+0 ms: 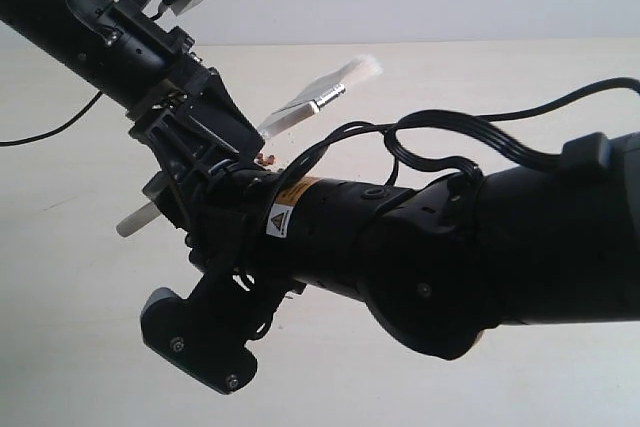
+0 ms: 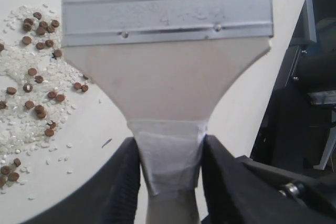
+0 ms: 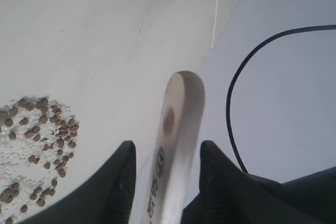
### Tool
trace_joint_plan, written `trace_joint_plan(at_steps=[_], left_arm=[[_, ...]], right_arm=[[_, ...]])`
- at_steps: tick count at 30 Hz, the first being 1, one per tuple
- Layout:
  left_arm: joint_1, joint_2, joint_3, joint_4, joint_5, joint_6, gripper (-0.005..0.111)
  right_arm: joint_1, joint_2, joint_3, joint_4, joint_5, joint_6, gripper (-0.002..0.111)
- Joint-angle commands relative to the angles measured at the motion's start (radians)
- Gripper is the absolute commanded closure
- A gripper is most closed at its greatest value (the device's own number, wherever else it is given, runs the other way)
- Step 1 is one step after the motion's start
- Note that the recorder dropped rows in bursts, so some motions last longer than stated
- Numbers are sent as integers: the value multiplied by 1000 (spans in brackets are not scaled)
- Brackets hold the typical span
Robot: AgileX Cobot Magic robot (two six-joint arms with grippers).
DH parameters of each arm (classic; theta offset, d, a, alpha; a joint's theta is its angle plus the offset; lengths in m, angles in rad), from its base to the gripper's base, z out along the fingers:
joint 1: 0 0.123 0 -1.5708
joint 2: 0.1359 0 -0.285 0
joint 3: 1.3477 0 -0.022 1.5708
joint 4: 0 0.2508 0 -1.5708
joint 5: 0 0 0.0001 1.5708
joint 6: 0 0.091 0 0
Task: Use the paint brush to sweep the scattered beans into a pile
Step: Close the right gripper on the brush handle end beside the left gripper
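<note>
The paint brush (image 2: 167, 72) is held above the table, with its silver ferrule (image 2: 167, 11) far from the jaws. My left gripper (image 2: 170, 148) is shut on the taped neck of its pale handle. The handle end with the hole (image 3: 176, 124) runs between the fingers of my right gripper (image 3: 167, 148). A thin gap shows on one side, so a grip there is unclear. Reddish-brown beans (image 2: 37, 77) mixed with pale crumbs lie spread on the table beside the brush. The same beans (image 3: 42, 145) show in the right wrist view. Both arms cross in the exterior view, hiding the middle of the brush (image 1: 320, 99).
A small dark sliver (image 2: 106, 142) lies on the table near the beans. A black cable (image 3: 236, 103) loops beside the handle, and more cable (image 1: 440, 132) arcs over the right arm. The pale table (image 1: 500, 67) ends at a wall behind.
</note>
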Motion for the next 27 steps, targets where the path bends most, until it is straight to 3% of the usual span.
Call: trace_joint_plan(at_steps=[1, 12, 20, 27], left_arm=[[-3, -3, -1, -25, -1, 6, 107], [-3, -3, -1, -25, -1, 6, 107], [-3, -3, -1, -35, -1, 7, 107], [-3, -3, -1, -41, -1, 7, 107]], right_arm=[[1, 21, -7, 2, -51, -2, 70], [1, 21, -7, 4, -58, -2, 71], [1, 21, -7, 2, -58, -4, 106], [1, 21, -7, 2, -58, -8, 108]])
